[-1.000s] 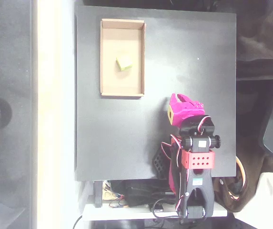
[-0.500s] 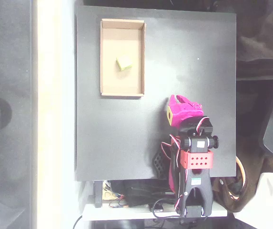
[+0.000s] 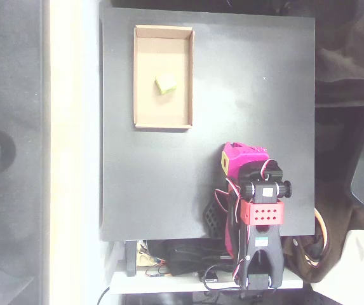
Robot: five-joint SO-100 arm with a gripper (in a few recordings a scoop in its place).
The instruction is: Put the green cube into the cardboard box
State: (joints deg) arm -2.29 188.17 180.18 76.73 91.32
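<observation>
We see the green cube [image 3: 165, 84] as a pale yellow-green — lime, plain and matte — against the light-brown floor of the cardboard box [image 3: 147, 101], whose low walls are the same tan. The table [image 3: 232, 82] beneath is a flat matte black, speckled with a few faint pale marks. The gripper [image 3: 232, 159] is bright magenta with a small yellow-green pad on its left face in the overhead view. Behind it the arm [image 3: 264, 254] is black, carrying a red block [image 3: 264, 213] dotted with dark holes — red and white wires loop beside it.
</observation>
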